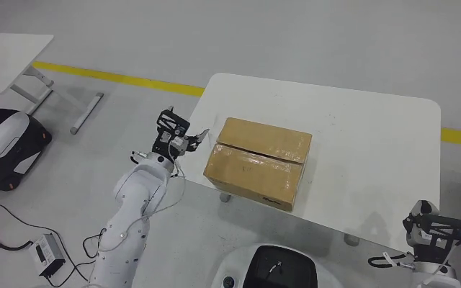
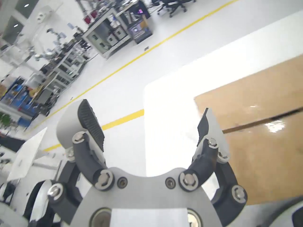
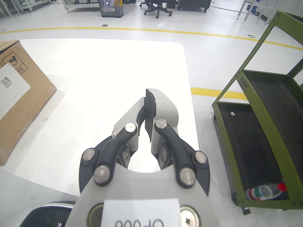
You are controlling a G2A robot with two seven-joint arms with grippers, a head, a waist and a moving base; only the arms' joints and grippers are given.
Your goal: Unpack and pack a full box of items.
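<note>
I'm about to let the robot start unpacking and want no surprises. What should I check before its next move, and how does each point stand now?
1. Brown cardboard box resting fully on the white table: ok.
2. Top flaps open: not ok. They are closed, and the seam looks taped over.
3. Left gripper open and empty: ok. It is just off the box's end.
4. Right gripper ready to help: not ok. It is shut, near the table's corner and far from the box.
5. Items inside the box: cannot tell, since the box is closed.
</note>
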